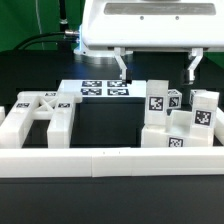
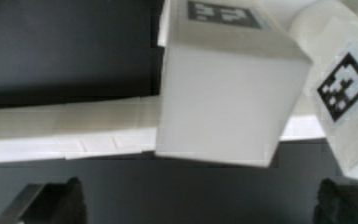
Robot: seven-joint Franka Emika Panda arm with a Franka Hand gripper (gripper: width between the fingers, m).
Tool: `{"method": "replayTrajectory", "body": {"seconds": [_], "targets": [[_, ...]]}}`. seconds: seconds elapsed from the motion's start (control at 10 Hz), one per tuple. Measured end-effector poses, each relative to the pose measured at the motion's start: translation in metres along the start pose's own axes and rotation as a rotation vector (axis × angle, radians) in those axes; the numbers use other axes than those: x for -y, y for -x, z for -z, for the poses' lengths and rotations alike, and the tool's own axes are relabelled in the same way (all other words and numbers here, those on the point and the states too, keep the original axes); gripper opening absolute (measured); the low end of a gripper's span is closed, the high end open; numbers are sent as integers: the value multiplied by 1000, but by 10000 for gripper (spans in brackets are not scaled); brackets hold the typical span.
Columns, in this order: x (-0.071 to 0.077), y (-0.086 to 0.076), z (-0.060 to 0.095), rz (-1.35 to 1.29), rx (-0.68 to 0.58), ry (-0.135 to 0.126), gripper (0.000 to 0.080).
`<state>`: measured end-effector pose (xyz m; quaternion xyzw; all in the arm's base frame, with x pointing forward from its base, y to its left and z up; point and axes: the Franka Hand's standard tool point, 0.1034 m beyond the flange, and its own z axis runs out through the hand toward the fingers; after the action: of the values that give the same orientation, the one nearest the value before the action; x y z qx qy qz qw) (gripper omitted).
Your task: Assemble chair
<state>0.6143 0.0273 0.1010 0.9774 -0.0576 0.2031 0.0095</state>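
Nearest in the exterior view: a long plain white border rail runs across the front of the black worktop. Just behind it is the chair, partly assembled. There's a low glossy white plastic frame-shaped part on the exterior view's left. On the exterior view's right stands a tight cluster of upright glossy white plastic blocks. Two of them already look joined to a base piece, as far as I can judge. Further back the marker board lies flat. Farthest is the white robot body, w/ the end effector hanging above and behind the cluster, fingers spread wide, nothing btwn them.

The wrist view looks down on a tall white rectangular block w/ a tag on its upper face. A second tagged white block is touching it or just beside it; can't tell which. The end effector is released here too, and only the dark fingertips show.

Risks, as judgement:
- The blocks are packed close, so a finger coming down may land on a neighbour instead of slipping btwn, and tip or shove it.
- Glossy plastic means a grip off-centre may let a block twist or slide out.
- The rail sits near the cluster, so a low approach from that side could hit it.

Writing: no brand, letters or numerals are readable anywhere. The only markings are black-and-white square tag patterns on the parts and the board.
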Motion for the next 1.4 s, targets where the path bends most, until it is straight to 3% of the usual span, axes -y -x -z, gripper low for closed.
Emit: {"method": "replayTrajectory", "body": {"seconds": [0.1, 0.3, 0.4, 0.6, 0.9, 1.0, 1.1, 1.2, 1.3, 1.4], "targets": [[0, 1, -1, -2, 7, 0, 649], [-4, 17, -6, -29, 236, -8, 649], [-5, 14, -4, -35, 280, -13, 649], [-5, 22, -2, -44, 439, -22, 649], [-4, 16, -8, -36, 416, -19, 649], [-3, 14, -10, -31, 399, -18, 618], [-1, 13, -12, -26, 383, -17, 485], [0, 11, -14, -19, 362, -17, 485], [0, 11, -14, -20, 363, -17, 294], [0, 11, -14, -24, 363, -16, 284]]}}
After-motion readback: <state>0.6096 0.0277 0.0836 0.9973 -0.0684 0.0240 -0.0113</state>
